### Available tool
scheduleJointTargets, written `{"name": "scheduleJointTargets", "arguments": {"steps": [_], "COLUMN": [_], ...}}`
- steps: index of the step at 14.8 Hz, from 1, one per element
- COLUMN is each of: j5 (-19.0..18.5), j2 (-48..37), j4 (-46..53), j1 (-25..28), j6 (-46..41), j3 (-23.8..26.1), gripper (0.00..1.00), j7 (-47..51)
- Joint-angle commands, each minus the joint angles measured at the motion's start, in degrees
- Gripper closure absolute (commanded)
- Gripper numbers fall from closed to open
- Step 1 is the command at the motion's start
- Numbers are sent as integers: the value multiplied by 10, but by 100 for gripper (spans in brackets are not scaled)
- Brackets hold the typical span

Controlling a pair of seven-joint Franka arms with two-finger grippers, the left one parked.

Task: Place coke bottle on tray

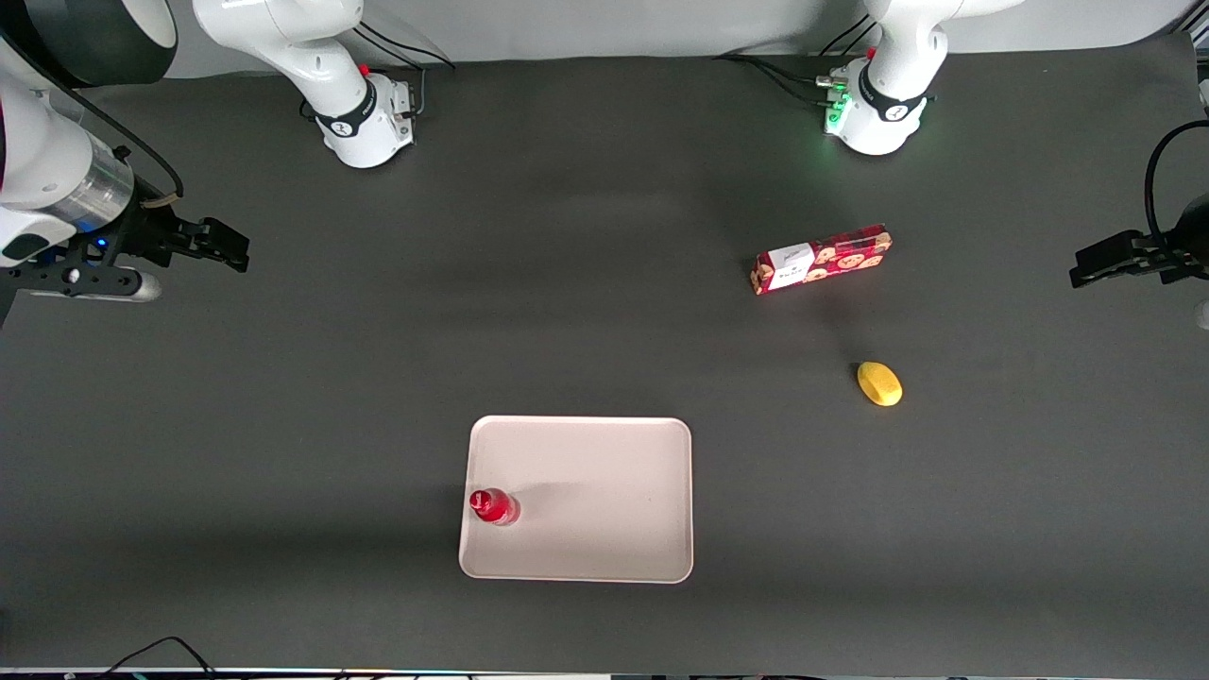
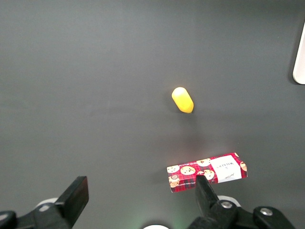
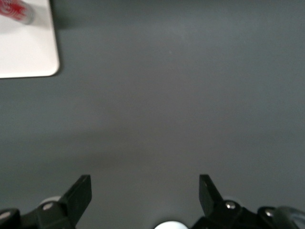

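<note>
The coke bottle (image 1: 493,506), small, red, with a red cap, stands upright on the tray (image 1: 604,472) close to the rim at the working arm's end. The tray is large, flat and pale pinkish-white, in the part of the table nearer the front camera. My gripper (image 1: 231,247) is open and empty, high over bare mat at the working arm's end of the table, well apart from the tray. In the right wrist view the fingers (image 3: 80,190) stand wide apart over bare mat, and a tray corner (image 3: 43,57) with part of the bottle (image 3: 16,12) shows.
A red cookie box (image 1: 820,259) lies toward the parked arm's end of the table. A yellow lemon-like object (image 1: 879,383) lies nearer the front camera than the box. Both also show in the left wrist view, the box (image 2: 207,172) and the yellow object (image 2: 182,99).
</note>
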Motion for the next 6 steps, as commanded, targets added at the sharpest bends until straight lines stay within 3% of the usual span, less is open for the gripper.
{"name": "scheduleJointTargets", "arguments": {"steps": [1, 6], "j5": [7, 13], "j2": [-95, -61], "j4": [-194, -136], "j1": [3, 6], "j6": [126, 106], "j3": [-40, -50], "gripper": [0, 0], "j7": [-23, -14]}}
